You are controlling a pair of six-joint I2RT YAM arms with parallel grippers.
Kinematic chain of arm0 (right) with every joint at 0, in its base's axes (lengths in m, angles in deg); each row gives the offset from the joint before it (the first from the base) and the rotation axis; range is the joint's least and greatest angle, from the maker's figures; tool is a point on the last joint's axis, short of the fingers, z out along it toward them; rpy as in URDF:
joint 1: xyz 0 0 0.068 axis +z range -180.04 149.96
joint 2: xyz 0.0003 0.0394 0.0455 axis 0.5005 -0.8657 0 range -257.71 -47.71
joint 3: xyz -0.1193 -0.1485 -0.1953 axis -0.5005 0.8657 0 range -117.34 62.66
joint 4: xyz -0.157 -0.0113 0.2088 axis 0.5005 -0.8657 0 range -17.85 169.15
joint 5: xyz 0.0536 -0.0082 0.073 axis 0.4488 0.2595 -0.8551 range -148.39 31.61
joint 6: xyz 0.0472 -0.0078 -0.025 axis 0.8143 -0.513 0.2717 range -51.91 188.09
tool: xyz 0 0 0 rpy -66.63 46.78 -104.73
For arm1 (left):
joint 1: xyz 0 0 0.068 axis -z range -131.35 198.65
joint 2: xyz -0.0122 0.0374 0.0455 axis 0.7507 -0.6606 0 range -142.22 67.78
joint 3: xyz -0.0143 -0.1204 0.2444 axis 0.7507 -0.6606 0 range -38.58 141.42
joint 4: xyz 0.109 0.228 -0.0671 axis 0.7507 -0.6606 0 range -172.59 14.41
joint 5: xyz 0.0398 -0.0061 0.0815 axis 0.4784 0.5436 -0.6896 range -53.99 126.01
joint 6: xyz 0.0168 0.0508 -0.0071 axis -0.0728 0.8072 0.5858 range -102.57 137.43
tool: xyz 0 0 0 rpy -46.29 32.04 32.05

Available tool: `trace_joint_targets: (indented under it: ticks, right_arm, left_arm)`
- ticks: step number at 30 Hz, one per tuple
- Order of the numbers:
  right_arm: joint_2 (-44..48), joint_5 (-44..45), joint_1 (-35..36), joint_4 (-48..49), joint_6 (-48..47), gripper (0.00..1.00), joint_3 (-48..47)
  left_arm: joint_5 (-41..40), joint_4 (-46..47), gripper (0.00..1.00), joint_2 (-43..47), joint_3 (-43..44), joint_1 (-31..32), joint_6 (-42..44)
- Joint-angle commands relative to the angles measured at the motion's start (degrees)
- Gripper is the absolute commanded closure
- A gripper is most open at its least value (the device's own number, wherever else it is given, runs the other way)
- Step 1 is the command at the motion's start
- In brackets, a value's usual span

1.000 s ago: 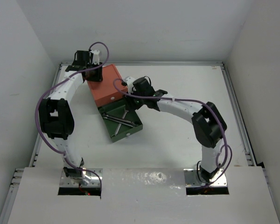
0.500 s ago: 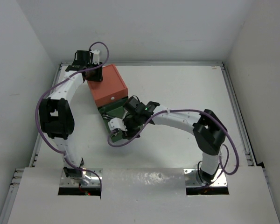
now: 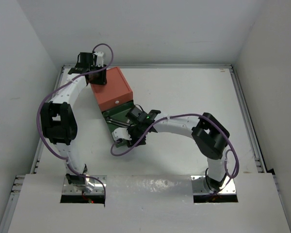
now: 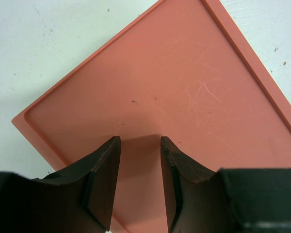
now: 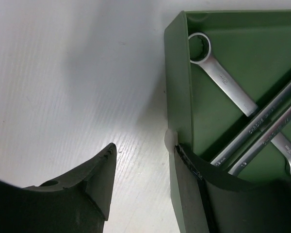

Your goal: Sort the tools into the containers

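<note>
The orange-red box top (image 3: 111, 90) fills the left wrist view (image 4: 160, 87). My left gripper (image 3: 98, 79) rests on its back edge, open and empty (image 4: 139, 141). The dark green drawer (image 3: 117, 112) stands pulled out toward the near side. Several silver wrenches (image 5: 223, 80) lie inside it. My right gripper (image 3: 122, 136) is open and low at the drawer's front wall (image 5: 177, 92). The white knob (image 5: 169, 138) sits between its fingers, and the right finger (image 5: 191, 167) touches the wall. The hex key is out of view.
White table (image 3: 194, 92) with a raised rail along the back and sides. Purple cables loop off both arms; one hangs near the drawer's front (image 3: 119, 151). The right arm's forearm (image 3: 174, 125) covers much of the drawer from above.
My right gripper has swung from over the drawer's back part down to its front wall and knob. The left arm and the box have not moved.
</note>
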State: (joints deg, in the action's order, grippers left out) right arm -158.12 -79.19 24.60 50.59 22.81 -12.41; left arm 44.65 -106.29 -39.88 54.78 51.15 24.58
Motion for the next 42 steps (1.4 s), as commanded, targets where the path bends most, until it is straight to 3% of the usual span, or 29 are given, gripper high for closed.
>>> trace_joint_targets:
  ticks: [1, 11, 16, 24, 27, 29, 32, 42]
  right_arm:
    - [1.77, 2.25, 0.47, 4.83, -1.3, 0.5, -0.52]
    - [7.05, 1.81, 2.76, 3.59, -0.16, 0.44, -3.59]
    - [3.28, 9.62, 2.67, 0.97, -0.69, 0.4, -6.23]
    - [-2.88, 9.46, 1.88, -1.59, -1.48, 0.38, -7.64]
    - [-4.2, 9.28, 1.88, -0.45, -0.96, 0.42, -7.2]
    - [-5.51, 9.98, 1.88, 0.43, -0.43, 0.58, -7.2]
    - [-5.87, 10.08, 1.62, 1.66, -0.43, 0.67, -6.5]
    - [-7.27, 8.23, 0.65, -0.62, -0.87, 0.64, -6.93]
  left_arm:
    - [0.23, -2.44, 0.64, -0.98, 0.68, -0.92, 0.4]
    - [0.5, -2.44, 0.64, -1.5, 0.94, -0.92, 0.31]
    - [0.58, -2.44, 0.64, -1.5, 0.94, -0.92, 0.4]
    - [0.5, -2.52, 0.64, -1.33, 0.68, -0.92, 0.4]
    - [0.5, -2.44, 0.64, -1.5, 0.68, -0.92, 0.4]
    - [0.67, -2.44, 0.64, -1.68, 0.77, -0.92, 0.23]
    - [0.85, -2.52, 0.64, -1.59, 0.68, -0.92, 0.31]
    - [0.76, -2.44, 0.64, -1.42, 0.51, -0.92, 0.4]
